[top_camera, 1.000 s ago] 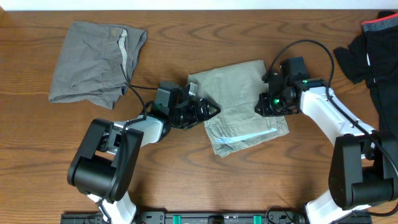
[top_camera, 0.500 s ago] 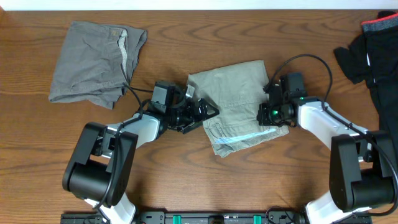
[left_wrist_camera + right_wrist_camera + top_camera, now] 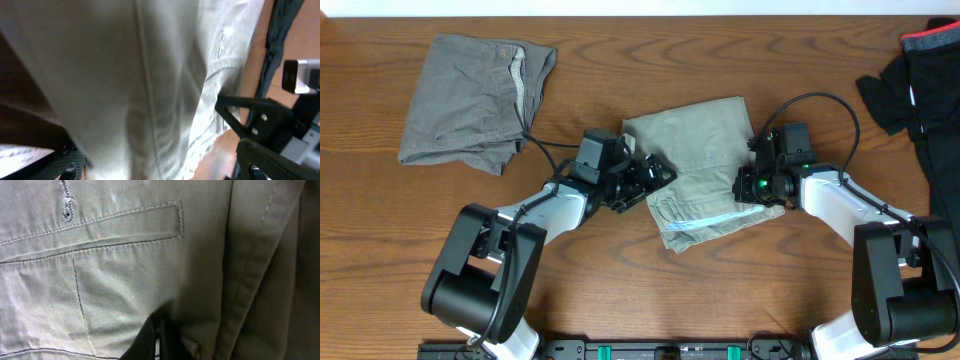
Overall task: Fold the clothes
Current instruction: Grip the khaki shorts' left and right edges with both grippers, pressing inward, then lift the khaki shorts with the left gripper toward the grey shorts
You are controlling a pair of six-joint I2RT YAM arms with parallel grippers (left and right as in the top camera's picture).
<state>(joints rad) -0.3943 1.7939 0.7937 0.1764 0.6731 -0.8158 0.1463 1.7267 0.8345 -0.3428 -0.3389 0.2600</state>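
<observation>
The overhead view is bright, even and sharp, with only soft shadows on the wooden table [image 3: 650, 300]. The left wrist view is blurred and partly overexposed: the khaki trousers [image 3: 125, 75] are mostly shaded, bright only in places, with dark left corners. The right wrist view is dimmer, its stitching crisp, shading darker toward the right.

The khaki trousers [image 3: 150, 75] lie so close to the left wrist camera that they blur into pale folds. The left tool [image 3: 656, 172] shows there only as black fingers [image 3: 252, 120] running off the lower edge. The right tool [image 3: 748, 187] covers its own tips from overhead. Its wrist view gives just the dark ends of its fingers [image 3: 148, 342], cut by the bottom edge and pressed together, and whether cloth is caught between them cannot be told. A dark garment with a red band [image 3: 940, 75] is cropped by the right edge, its kind unclear.
</observation>
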